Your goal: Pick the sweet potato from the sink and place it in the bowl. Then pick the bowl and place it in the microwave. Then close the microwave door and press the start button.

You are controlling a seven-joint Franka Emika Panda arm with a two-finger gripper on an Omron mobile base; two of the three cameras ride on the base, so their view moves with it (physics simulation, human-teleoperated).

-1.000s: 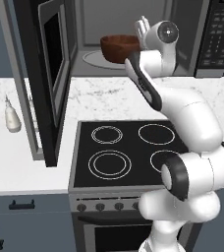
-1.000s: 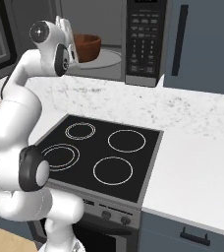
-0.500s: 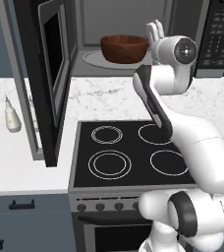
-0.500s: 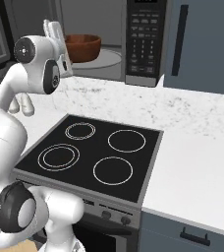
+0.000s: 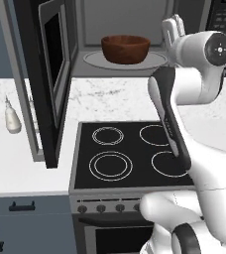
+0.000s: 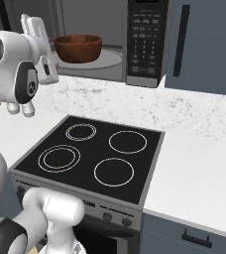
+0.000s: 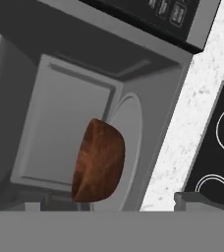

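Open two-finger gripper (image 5: 173,29) in front of the open microwave, holding nothing.

Below the gripper lies the black stove with white burner rings (image 5: 130,154); just beyond it the round, reddish-brown wooden bowl (image 5: 125,48) sits upright on the round grey turntable (image 6: 105,62) inside the black and steel-grey microwave (image 6: 145,39), whose black-framed glass door (image 5: 49,74) stands swung wide to the gripper's left.

Arm: rises from the base, elbow bent high, forearm reaching forward.
Wrist: raised, rolled sideways.
Claw (image 5: 173,29): fingers spread wide, holding nothing, pointing forward.
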